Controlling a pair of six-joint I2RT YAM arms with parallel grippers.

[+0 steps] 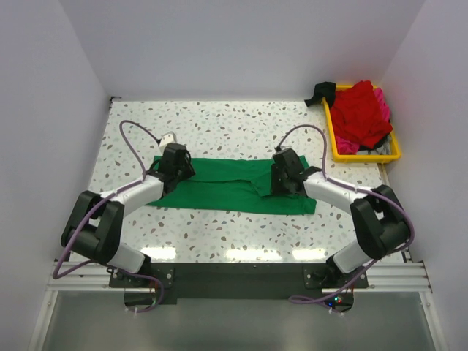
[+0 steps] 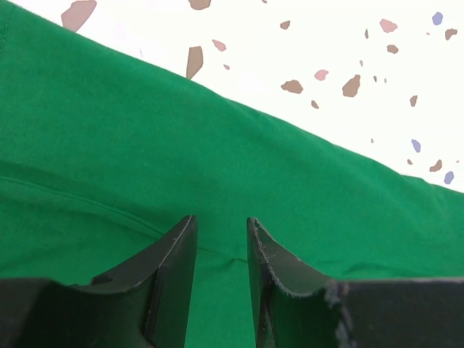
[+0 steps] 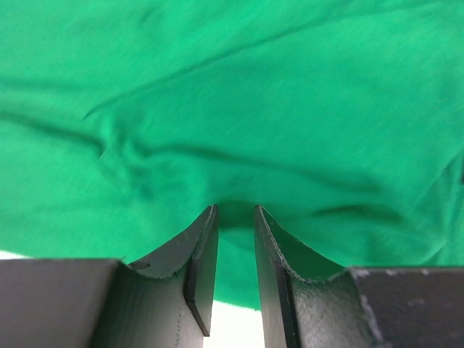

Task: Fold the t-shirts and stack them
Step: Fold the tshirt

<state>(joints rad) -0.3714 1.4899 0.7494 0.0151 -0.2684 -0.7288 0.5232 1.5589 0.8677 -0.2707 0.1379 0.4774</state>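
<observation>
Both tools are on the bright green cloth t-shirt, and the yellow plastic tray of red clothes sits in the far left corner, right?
No: the yellow plastic tray sits in the far right corner, as the top external view shows. The left tool and right tool are above, not on, the bright green cloth t-shirt.

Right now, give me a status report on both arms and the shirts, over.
Right gripper open just above puckered green t-shirt. Left gripper hovering above it, jaws narrow, grip unclear. Red and pink t-shirts in yellow tray. Nothing in the way.
</observation>
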